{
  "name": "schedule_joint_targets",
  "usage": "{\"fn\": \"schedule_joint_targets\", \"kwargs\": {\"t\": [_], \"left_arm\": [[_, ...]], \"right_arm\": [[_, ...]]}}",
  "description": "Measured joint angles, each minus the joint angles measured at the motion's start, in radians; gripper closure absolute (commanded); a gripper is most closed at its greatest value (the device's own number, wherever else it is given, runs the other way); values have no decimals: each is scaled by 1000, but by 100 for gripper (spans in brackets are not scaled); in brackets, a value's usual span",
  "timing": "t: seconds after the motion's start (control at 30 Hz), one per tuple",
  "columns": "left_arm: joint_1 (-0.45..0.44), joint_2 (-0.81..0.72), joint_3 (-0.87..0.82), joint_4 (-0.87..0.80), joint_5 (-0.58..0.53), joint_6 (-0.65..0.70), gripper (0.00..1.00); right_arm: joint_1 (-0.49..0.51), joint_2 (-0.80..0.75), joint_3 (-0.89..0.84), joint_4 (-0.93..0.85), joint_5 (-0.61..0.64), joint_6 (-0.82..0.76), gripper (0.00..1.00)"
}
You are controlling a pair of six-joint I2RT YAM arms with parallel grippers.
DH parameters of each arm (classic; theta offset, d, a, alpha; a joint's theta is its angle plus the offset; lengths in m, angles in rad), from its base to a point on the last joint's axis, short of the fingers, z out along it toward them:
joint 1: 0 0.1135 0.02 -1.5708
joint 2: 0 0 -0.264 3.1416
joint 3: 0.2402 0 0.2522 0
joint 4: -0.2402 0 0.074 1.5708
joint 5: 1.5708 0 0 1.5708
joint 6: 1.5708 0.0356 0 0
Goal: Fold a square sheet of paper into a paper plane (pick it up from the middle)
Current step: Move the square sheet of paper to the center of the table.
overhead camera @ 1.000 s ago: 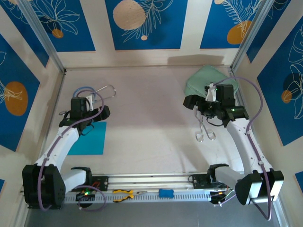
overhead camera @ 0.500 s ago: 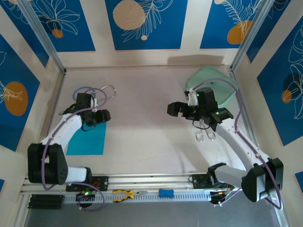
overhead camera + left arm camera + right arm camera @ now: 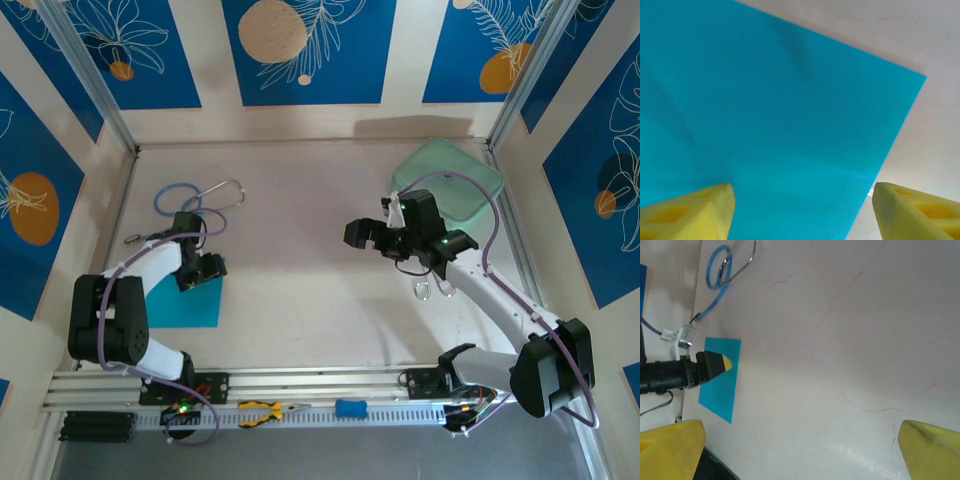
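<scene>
Left pincer (image 3: 802, 200) low over paper sheet (image 3: 765, 100), jaws apart.

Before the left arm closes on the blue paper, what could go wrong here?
1. The left gripper stands open over a corner of the square sheet of paper, not its middle; one finger is over bare table. Closing here may only crumple or drag that corner.
2. The sheet lies flat, so the fingers may slide over it without lifting it.
3. The stethoscope lies just beyond the left arm; a swing could catch its tube.
</scene>
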Motion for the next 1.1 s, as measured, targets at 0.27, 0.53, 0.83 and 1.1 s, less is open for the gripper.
{"fn": "schedule_joint_targets", "kwargs": {"t": [0.27, 0.53, 0.83, 1.1], "left_arm": [[2, 12, -29, 74, 45, -52, 30], [-92, 14, -64, 266, 184, -190, 30], [-346, 32, -24, 285, 180, -315, 22], [-350, -90, 28, 137, 1, -177, 0]], "right_arm": [[-3, -2, -6, 16, 17, 13, 1], [-3, -60, -40, 14, 69, 24, 1], [-69, -142, -162, 40, 88, 110, 3], [71, -99, -161, 22, 196, 90, 9]]}}
